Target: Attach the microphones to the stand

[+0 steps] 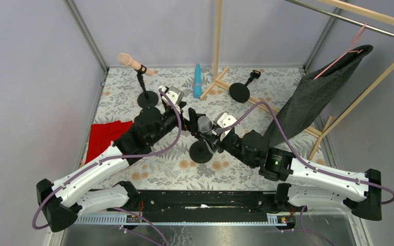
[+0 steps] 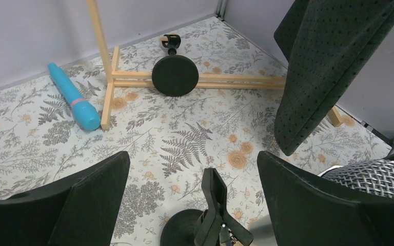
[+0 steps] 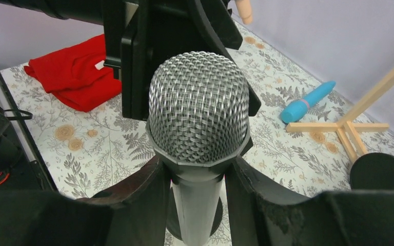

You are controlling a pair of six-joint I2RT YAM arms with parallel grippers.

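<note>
My right gripper point(image 3: 197, 174) is shut on the silver-grey microphone point(image 3: 199, 118), gripping its body just under the mesh head and holding it upright over a black stand base point(image 1: 201, 152). That stand's clip point(image 2: 216, 197) rises between the spread fingers of my open left gripper point(image 2: 194, 159), which touches nothing. The silver head point(image 2: 385, 177) shows past the left gripper's right finger. At the back left, the peach-pink microphone point(image 1: 132, 62) sits clipped on its own stand point(image 1: 148, 99). The cyan-blue microphone point(image 1: 198, 81) lies flat on the floral cloth. A third stand point(image 1: 240, 91) lies tipped over without a microphone.
A red cloth point(image 1: 105, 137) lies folded at the left, beside my left arm. A wooden rack point(image 1: 218, 46) stands at the back, its feet spreading across the table. A dark garment point(image 1: 318, 97) on a pink hanger point(image 1: 338, 56) hangs low at the right.
</note>
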